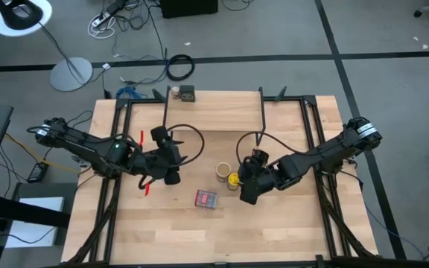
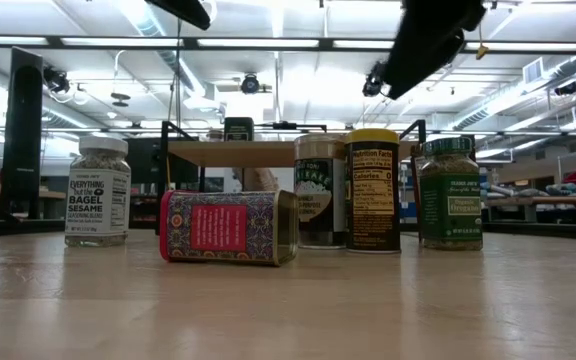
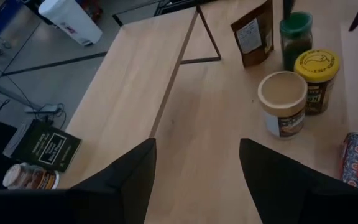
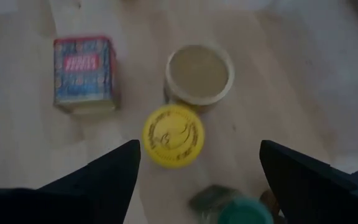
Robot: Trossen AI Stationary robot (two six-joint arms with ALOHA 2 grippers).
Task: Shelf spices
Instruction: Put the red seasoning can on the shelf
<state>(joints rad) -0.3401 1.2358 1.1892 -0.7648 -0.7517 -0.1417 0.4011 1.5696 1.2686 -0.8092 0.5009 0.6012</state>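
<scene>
The red tin (image 1: pixel 205 199) lies on its side on the table. Just beyond it stand the tan-capped jar (image 1: pixel 223 170) and the yellow-lidded jar (image 1: pixel 234 179). In the low view a white-lidded jar (image 2: pixel 98 190) and a green jar (image 2: pixel 450 192) also stand on the table. The shelf (image 1: pixel 214 112) runs along the far side, with a dark tin (image 1: pixel 188 93) and a small jar (image 1: pixel 176 92) on its top board. My right gripper (image 4: pixel 197 168) hovers open above the yellow-lidded jar (image 4: pixel 173 135). My left gripper (image 3: pixel 197 180) is open, off to the jars' left.
A brown pouch (image 3: pixel 253 31) stands beside the green jar (image 3: pixel 296 37) near the shelf's black leg (image 3: pixel 207 37). Red strips are attached to my left arm. Bare wood stretches along the table's near edge (image 1: pixel 214 238).
</scene>
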